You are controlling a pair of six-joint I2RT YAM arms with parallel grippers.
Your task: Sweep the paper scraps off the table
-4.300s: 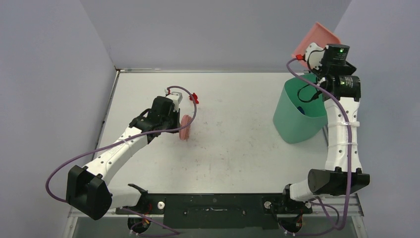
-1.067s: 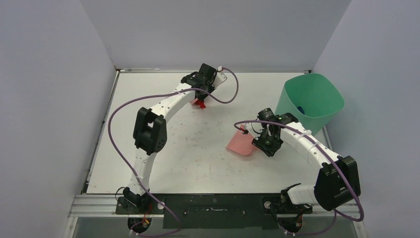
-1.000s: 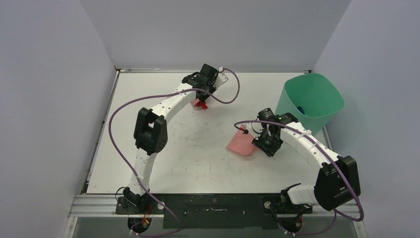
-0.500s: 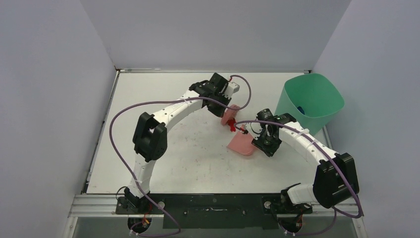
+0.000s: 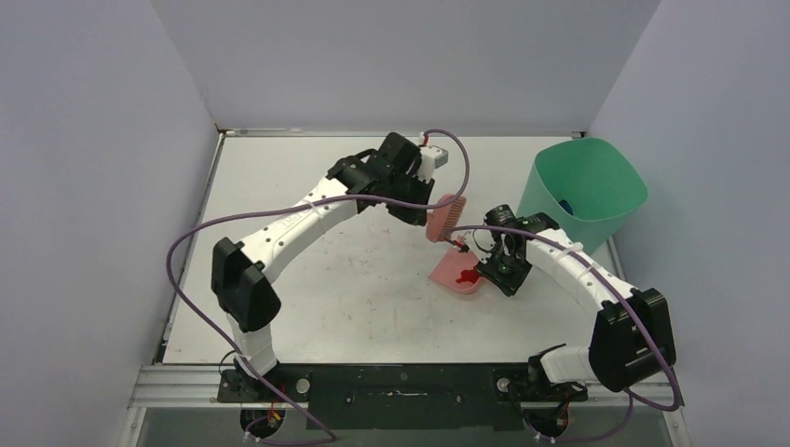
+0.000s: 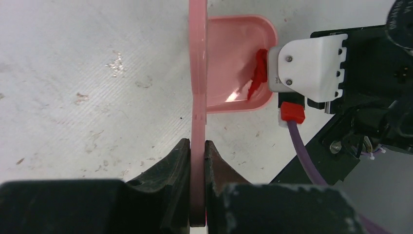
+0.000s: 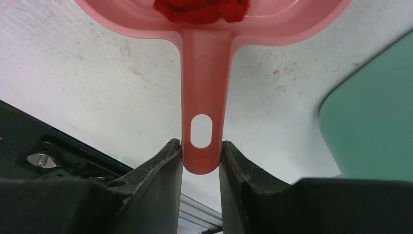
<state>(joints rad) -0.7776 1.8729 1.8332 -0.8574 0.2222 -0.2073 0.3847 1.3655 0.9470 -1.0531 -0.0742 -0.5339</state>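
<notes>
A red paper scrap (image 5: 468,277) lies inside the pink dustpan (image 5: 453,277) on the white table (image 5: 307,186); it shows in the left wrist view (image 6: 257,73) and in the right wrist view (image 7: 200,10). My right gripper (image 7: 200,156) is shut on the dustpan's handle (image 7: 201,97), the pan (image 7: 302,19) flat on the table. My left gripper (image 6: 197,161) is shut on the pink brush (image 6: 197,63), whose head (image 5: 445,216) hangs just above the dustpan (image 6: 234,53) at its far edge.
A green bin (image 5: 582,200) stands at the table's right side, close behind the right arm, with a blue scrap (image 5: 565,206) inside; its wall shows in the right wrist view (image 7: 375,131). Grey-lilac walls enclose the table on three sides.
The left arm swung the brush from the far middle of the table rightward to the dustpan, pushing the red scrap into it. The right gripper and dustpan came down to the table from up beside the green bin.
</notes>
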